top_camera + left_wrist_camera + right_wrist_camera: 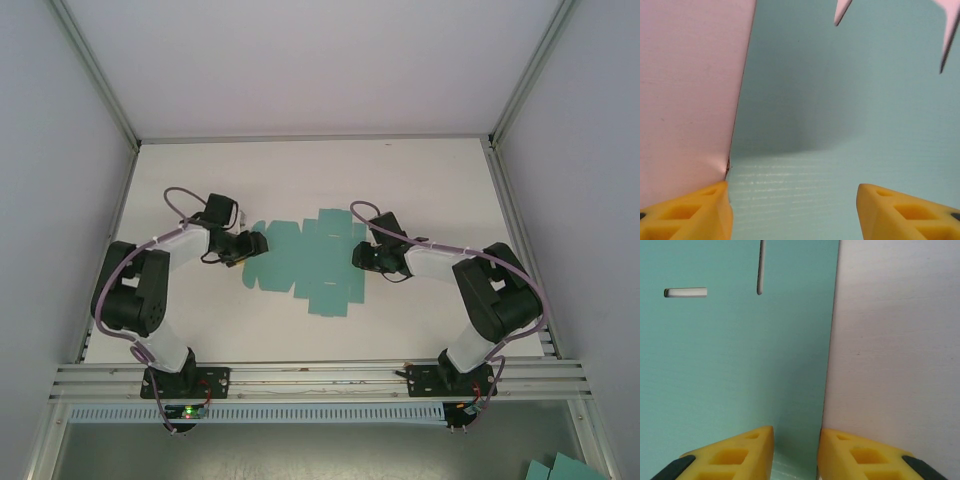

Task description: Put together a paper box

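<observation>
Flat and unfolded on the white table [430, 180], in the middle of the top view: the paper box [315, 262], teal, with flaps and tabs spread outward. At its left edge, the left gripper [252, 245]; at its right edge, the right gripper [360, 256], both low over the card and facing each other across it.

From the left wrist: yellow fingertips [690, 215] in the two lower corners of the frame, spread wide and holding nothing, with teal card between them and across most of the frame. Left-hand tip right at the card's edge; bare table up the left strip. Soft shadow across the card's middle.

From the right wrist: yellow fingers [735, 457] at bottom centre, drawn close with only a narrow gap, nothing pinched. Card's right edge running down the frame into that gap, table to the right of it. Cannot tell whether the tips touch the card. In the upper left, two cut slots [685, 292], one level and one upright.
</observation>
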You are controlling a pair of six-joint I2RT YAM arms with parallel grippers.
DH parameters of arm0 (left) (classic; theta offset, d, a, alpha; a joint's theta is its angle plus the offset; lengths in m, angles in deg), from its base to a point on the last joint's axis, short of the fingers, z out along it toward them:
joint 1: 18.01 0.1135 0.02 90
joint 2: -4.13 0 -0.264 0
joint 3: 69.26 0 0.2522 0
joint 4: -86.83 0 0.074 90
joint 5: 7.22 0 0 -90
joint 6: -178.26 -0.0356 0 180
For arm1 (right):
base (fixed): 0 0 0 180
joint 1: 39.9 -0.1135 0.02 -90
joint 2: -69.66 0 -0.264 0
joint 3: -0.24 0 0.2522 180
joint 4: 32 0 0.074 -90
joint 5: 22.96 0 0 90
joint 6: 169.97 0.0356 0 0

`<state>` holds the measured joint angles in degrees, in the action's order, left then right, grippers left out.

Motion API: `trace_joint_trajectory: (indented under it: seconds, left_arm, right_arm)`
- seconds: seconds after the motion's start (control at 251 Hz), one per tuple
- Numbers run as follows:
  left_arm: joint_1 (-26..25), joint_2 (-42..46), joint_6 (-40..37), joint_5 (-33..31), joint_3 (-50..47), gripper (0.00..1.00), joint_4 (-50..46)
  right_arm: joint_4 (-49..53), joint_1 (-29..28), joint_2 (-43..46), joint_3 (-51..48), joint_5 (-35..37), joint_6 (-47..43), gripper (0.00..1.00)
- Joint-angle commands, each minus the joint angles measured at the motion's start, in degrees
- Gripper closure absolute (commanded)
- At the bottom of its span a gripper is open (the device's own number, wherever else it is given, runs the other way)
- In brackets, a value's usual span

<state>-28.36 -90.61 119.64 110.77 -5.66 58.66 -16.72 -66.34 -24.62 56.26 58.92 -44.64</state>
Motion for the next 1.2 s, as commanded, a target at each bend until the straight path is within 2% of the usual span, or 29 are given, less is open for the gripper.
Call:
trace_joint_trajectory:
  seconds: [0.0,0.18,0.247,0.271,0.295,0.347,0.399,0.451,0.646,0.758,0.878,1.089,1.197]
  left_arm:
    - [-6.0,1.3,11.6,35.3,-3.4,0.37,29.0]
    - [-6.3,3.9,13.9,35.4,-3.8,0.42,30.1]
    - [-6.2,4.2,12.2,33.3,-2.8,0.44,24.8]
    - [-6.3,4.7,10.5,31.9,-2.4,0.41,22.1]
    - [-6.3,5.3,8.2,29.2,-1.7,0.37,17.9]
    - [-6.3,6.5,2.2,20.3,1.0,0.38,6.9]
    - [-6.4,7.3,-1.2,11.8,2.5,0.38,0.3]
    - [-6.1,7.5,-2.1,5.1,3.5,0.38,-3.5]
    - [-2.9,4.9,-4.7,-13.6,5.7,0.38,-9.9]
    - [0.1,0.6,-4.4,-13.8,6.7,0.37,-9.5]
    - [2.8,-3.4,-4.0,-9.9,7.8,0.37,-6.2]
    - [2.9,-5.0,-5.1,-6.6,8.7,0.36,-5.6]
    - [2.9,-4.8,-4.9,-4.9,7.5,0.36,-4.6]
  right_arm:
    - [-5.0,-0.5,-4.4,-3.5,-5.3,0.9,0.66]
    - [-7.1,0.3,-4.4,-4.7,-6.4,1.2,0.66]
    - [-7.5,0.7,-4.2,-5.3,-6.6,1.5,0.66]
    - [-7.4,0.8,-4.1,-5.4,-6.6,1.5,0.66]
    - [-7.1,1.0,-3.9,-5.5,-6.4,1.5,0.66]
    - [-7.0,1.3,-3.2,-5.8,-6.0,1.2,0.66]
    - [-6.9,1.5,-2.7,-5.7,-6.1,1.1,0.66]
    - [-6.5,1.7,-2.6,-5.3,-6.6,1.2,0.66]
    - [-4.7,1.8,-2.7,-4.0,-5.3,2.9,0.66]
    - [-3.5,1.7,-2.2,-3.5,-4.0,3.7,0.66]
    - [1.5,1.5,-0.1,-0.9,1.7,2.0,0.66]
    - [12.0,2.8,0.5,10.3,9.1,-3.3,0.69]
    - [11.7,3.1,-1.6,13.2,7.1,-4.0,0.75]
